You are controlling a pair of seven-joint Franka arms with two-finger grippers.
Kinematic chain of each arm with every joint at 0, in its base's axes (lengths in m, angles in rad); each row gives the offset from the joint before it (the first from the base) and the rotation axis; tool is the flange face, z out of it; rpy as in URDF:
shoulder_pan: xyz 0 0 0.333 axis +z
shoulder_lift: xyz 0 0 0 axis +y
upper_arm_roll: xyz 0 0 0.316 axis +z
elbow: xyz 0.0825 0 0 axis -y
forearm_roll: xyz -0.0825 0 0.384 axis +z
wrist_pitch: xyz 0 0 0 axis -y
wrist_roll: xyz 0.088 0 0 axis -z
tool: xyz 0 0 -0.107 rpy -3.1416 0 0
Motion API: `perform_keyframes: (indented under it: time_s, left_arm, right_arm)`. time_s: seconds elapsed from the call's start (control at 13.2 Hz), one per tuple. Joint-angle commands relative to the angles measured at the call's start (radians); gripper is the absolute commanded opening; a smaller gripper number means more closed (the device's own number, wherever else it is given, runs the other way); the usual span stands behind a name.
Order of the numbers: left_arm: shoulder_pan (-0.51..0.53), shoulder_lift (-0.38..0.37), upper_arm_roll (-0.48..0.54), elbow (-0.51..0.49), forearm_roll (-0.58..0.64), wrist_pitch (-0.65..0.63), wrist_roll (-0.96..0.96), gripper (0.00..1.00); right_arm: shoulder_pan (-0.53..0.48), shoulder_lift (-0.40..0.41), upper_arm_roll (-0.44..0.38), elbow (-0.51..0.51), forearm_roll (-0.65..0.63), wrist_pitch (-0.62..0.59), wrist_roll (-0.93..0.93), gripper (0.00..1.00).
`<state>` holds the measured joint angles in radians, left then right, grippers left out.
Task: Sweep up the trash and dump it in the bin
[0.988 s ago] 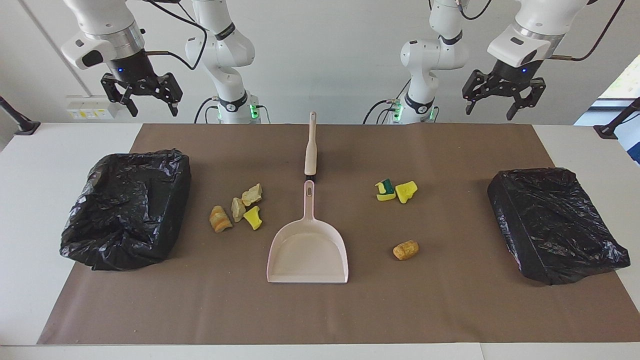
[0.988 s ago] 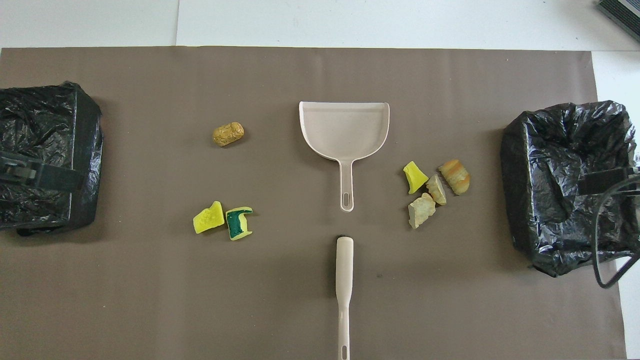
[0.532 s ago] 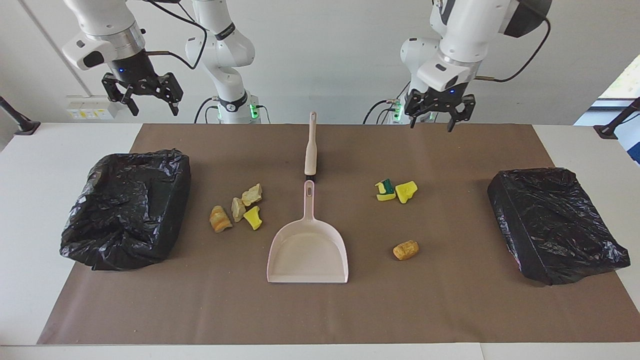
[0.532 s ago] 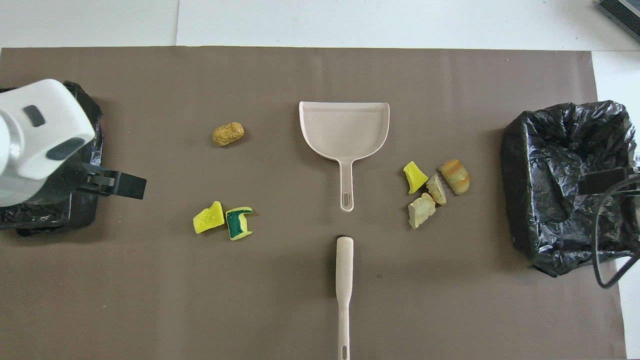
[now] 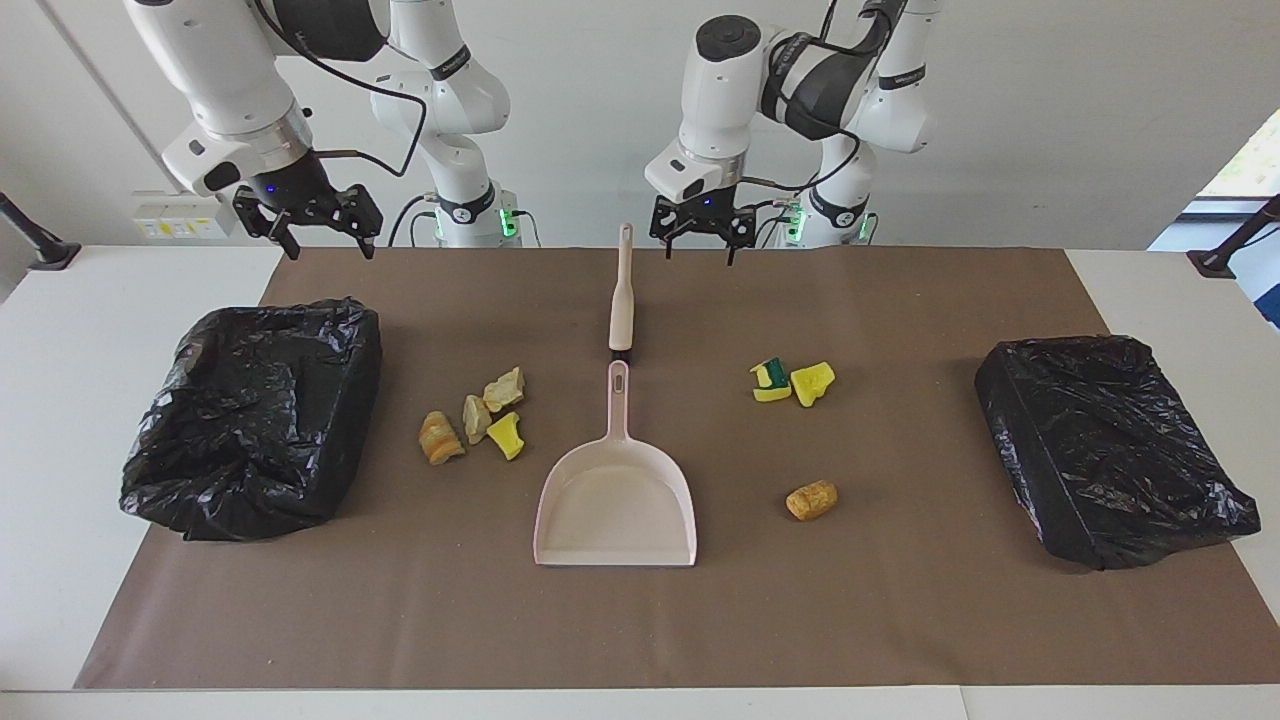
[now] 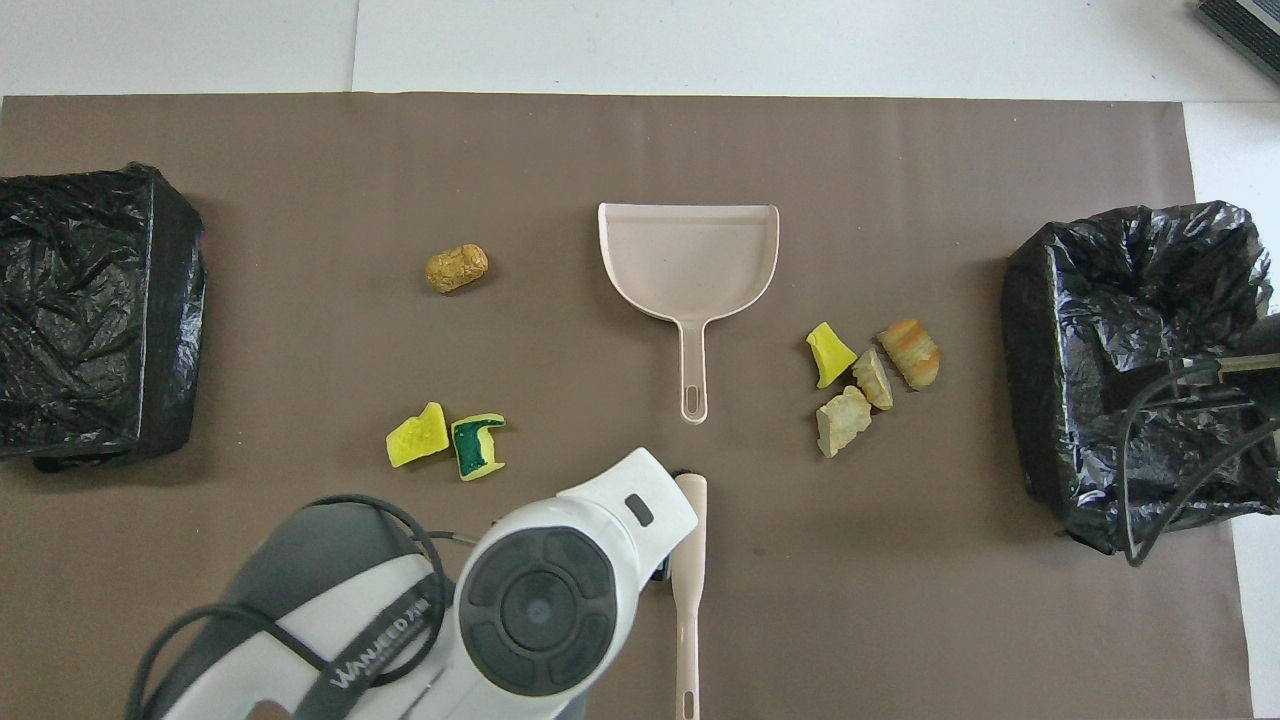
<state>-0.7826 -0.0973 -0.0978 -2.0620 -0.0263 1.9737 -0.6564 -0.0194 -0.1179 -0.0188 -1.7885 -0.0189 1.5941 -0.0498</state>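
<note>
Seven scraps of trash on the brown mat (image 5: pixel 900 620), in two groups. Toward the right arm's end: an orange-brown striped bread lump (image 5: pixel 440 438), two pale beige crumbly chunks (image 5: pixel 477 417) (image 5: pixel 504 389), and a yellow sponge piece (image 5: pixel 507 435), bunched close together. Toward the left arm's end: a yellow sponge piece with a green face (image 5: pixel 768 380) touching a plain yellow sponge piece (image 5: pixel 812 383), and well apart from them a lone golden-brown lump (image 5: pixel 811 499).

Left gripper (image 5: pixel 701 241) up in the air just beside the wide end of the beige brush (image 5: pixel 622 290), jaws spread wide, holding nothing; all the trash well clear of those jaws, out on the mat. Right gripper (image 5: pixel 322 232) raised near the mat corner above the open bag-lined bin (image 5: pixel 250 420), jaws wide and empty; the four-piece group lies well apart from them.

Against half a second ago: left arm swung from above the mat's left-arm side toward the middle, now alongside the brush; right gripper shifted slightly inward and lower. Trash, brush and beige dustpan (image 5: pixel 617 505) unmoved.

Count: seven scraps, one brush, one dustpan, two black-bagged bins, the second (image 5: pixel 1110 450) at the left arm's end of the surface (image 5: pixel 60 330).
</note>
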Motion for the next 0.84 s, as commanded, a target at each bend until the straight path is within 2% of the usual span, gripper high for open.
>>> perform_keyframes:
  time_s: [0.0,0.3,0.53,0.68,0.76]
  left_arm:
    - [-0.154,-0.016,0.023,-0.145,-0.012,0.173,-0.138,1.00]
    - [-0.294,0.010,0.023,-0.233,-0.012,0.284,-0.282,1.00]
    - [-0.305,0.022,0.023,-0.259,-0.012,0.347,-0.313,1.00]
    - [-0.305,0.048,0.023,-0.259,-0.012,0.353,-0.312,1.00]
    - [-0.308,0.085,0.023,-0.256,-0.012,0.373,-0.312,1.00]
  right_arm:
    - [-0.001,-0.008,0.005,-0.083,0.010,0.082,-0.007,1.00]
    - [0.041,0.026,0.005,-0.115,0.010,0.164,0.002,1.00]
    - [0.041,0.073,0.005,-0.130,0.010,0.174,0.007,1.00]
    - [0.061,0.116,0.005,-0.131,0.010,0.228,0.016,1.00]
    - [0.067,0.124,0.005,-0.131,0.010,0.239,0.027,1.00]
